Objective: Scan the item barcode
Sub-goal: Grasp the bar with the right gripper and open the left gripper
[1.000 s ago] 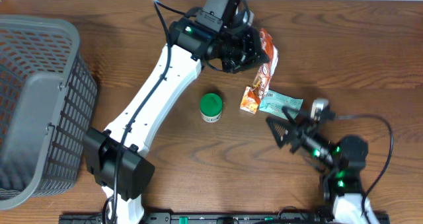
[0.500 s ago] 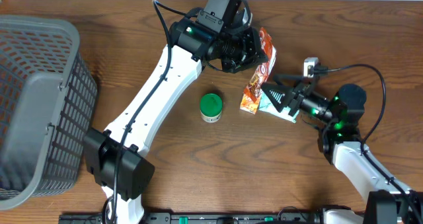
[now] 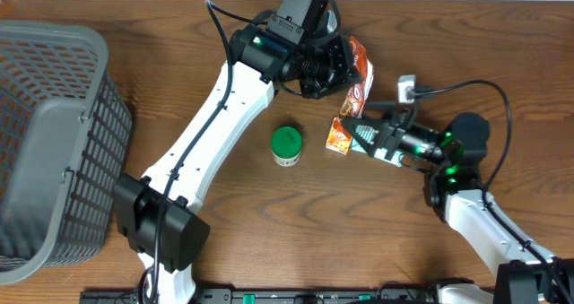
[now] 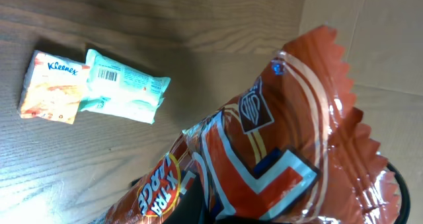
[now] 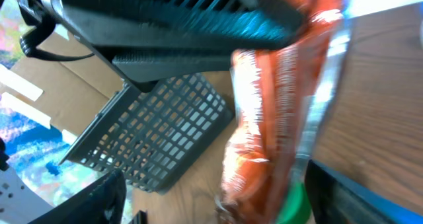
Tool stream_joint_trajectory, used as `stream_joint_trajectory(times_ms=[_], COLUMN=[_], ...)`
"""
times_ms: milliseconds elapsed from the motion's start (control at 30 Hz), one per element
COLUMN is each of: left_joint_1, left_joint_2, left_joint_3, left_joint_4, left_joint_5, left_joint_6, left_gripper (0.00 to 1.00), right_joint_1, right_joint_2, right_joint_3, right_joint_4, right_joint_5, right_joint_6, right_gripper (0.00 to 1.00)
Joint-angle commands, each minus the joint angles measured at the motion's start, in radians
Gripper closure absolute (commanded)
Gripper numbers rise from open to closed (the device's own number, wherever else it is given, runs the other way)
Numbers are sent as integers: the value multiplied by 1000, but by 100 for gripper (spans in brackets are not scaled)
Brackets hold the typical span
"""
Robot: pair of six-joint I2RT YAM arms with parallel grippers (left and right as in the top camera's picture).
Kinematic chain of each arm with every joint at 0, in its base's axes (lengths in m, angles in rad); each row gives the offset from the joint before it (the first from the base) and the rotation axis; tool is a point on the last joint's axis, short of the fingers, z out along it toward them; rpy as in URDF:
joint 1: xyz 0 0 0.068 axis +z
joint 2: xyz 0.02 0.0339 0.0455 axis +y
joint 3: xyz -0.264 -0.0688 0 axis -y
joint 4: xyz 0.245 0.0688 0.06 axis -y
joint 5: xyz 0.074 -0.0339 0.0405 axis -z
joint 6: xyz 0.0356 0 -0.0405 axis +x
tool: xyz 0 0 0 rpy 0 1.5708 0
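Because the orange, crinkled foil snack packet (image 3: 361,80) is pinched by one edge only, a slip or a twist in the grip is judged the chief risk. The left gripper (image 3: 343,71) is closed tight on it, and the packet is held up off the brown wooden table (image 3: 502,62), toward 1 o'clock from the table's middle in the overhead view. No barcode can be made out on the faces shown in either wrist view, so a wrong face may be presented. Glare and creases in the foil could also spoil a read.

The right gripper (image 3: 361,135) stands with its jaws spread wide and the packet's lower end seen between them. A knock there is thought possible if the arm is advanced further. A teal plastic wrapper (image 4: 124,92) with its barcode turned upward lies on the table beside an orange Kleenex tissue pack (image 4: 51,85). That code could be read by mistake.

The packet's long axis is seen to run roughly from 12 to 6 o'clock, tilted slightly toward 1 and 7. The serrated seal is pointed away from the holding fingers.
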Motion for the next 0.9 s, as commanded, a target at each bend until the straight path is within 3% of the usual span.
stream_joint_trajectory(times_ms=[0, 133, 233, 300, 367, 533, 567, 600, 633, 667, 767, 867], left_joint_1=[0, 0, 0, 0, -2, -3, -2, 0, 2, 4, 14, 17], left_joint_2=[10, 10, 10, 10, 10, 10, 10, 10, 10, 10, 10, 8], left_joint_3=[2, 2, 2, 2, 2, 2, 2, 2, 2, 2, 3, 4], left_joint_4=[2, 0, -7, -7, -7, -5, 1, 6, 13, 23, 75, 118], left_joint_5=[-5, -5, -1, 3, 7, 6, 6, 6, 6, 6, 2, -94], left_joint_6=[-18, -19, -19, -19, -19, -16, -11, -1, 13, 33, 118, 182], left_gripper=[93, 93, 93, 93, 93, 90, 84, 71, 35, 21, 20, 20], right_joint_1=[36, 34, 23, 14, 10, 3, -6, -23, -41, -63, -142, -228], right_joint_2=[-2, -2, -2, -2, -2, -4, -5, -6, -6, -8, -8, -8], right_joint_3=[19, 19, 19, 19, 19, 19, 19, 19, 19, 19, 19, 19], right_joint_4=[0, -23, -41, -43, -42, -40, -40, -41, -40, -40, -40, -45], right_joint_5=[84, 109, 117, 128, 144, 146, 140, 124, 105, 82, -7, -100], right_joint_6=[4, -21, -47, -50, -49, -49, -49, -48, -48, -48, -36, -38], right_gripper=[27, 63, 79, 83, 97, 99, 99, 99, 99, 99, 99, 99])
